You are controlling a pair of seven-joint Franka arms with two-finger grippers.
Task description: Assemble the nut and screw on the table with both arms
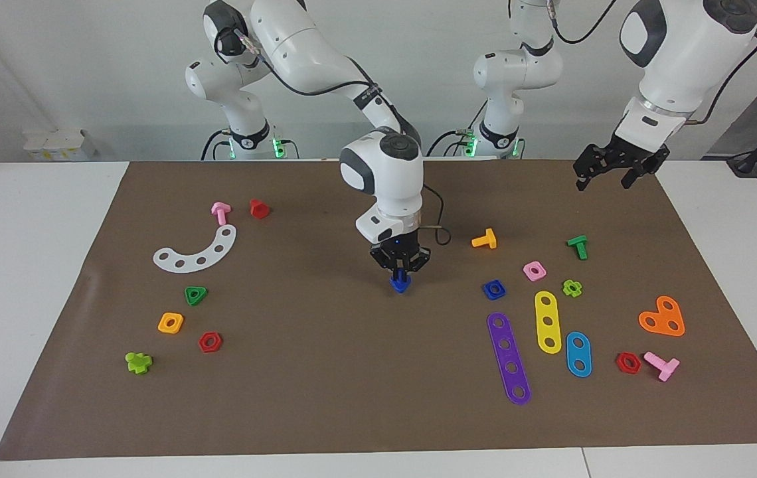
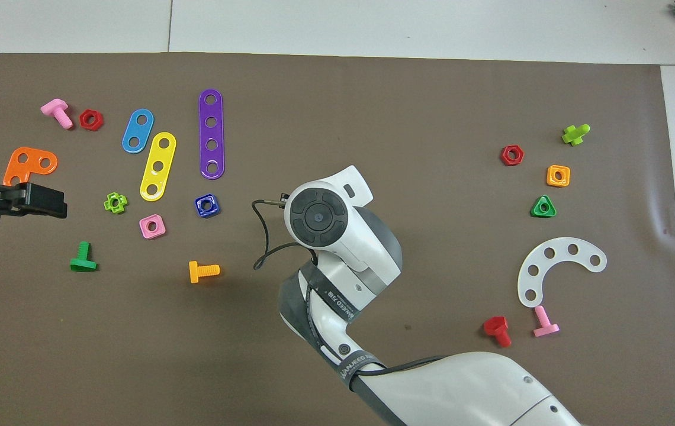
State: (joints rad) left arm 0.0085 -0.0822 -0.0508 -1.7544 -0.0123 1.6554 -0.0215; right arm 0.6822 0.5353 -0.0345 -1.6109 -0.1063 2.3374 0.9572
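The right gripper [image 1: 400, 268] points straight down over the middle of the brown mat [image 1: 325, 372], with its fingers clamped on the blue screw [image 1: 400, 283], whose head is just above the mat or touching it. The blue nut [image 1: 494, 289] lies on the mat toward the left arm's end, near the pink square nut [image 1: 534, 270]. The left gripper [image 1: 611, 174] waits in the air with its fingers apart.

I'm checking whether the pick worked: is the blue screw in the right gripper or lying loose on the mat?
In the gripper. The right gripper is shut on the screw at the middle of the mat; whether its head still touches the mat, cannot tell.
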